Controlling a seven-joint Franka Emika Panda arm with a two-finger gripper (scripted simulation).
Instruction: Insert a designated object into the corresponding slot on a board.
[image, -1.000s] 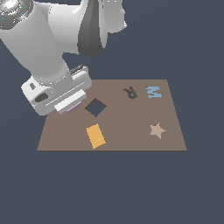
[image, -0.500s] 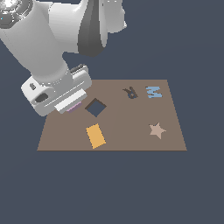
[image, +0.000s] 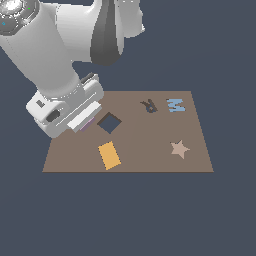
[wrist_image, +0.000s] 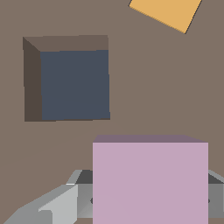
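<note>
The pale pink-lilac square block (wrist_image: 150, 179) sits between my grey fingers (wrist_image: 52, 205), which close on its two sides. In the exterior view only a lilac sliver of the block (image: 87, 125) shows under the white hand, and my gripper (image: 84, 123) is mostly hidden there. The dark navy square slot (image: 109, 122) lies just to the exterior view's right of the hand, turned like a diamond in the brown board (image: 150, 160). In the wrist view the slot (wrist_image: 72, 83) is empty and lies beside the block, not under it.
On the board lie an orange rectangle (image: 109, 155), also in the wrist view (wrist_image: 166, 13), a tan star (image: 179, 149), a dark letter R (image: 148, 106) and a blue letter M (image: 175, 104). The big white arm (image: 45, 55) overhangs the board's corner at the exterior view's left.
</note>
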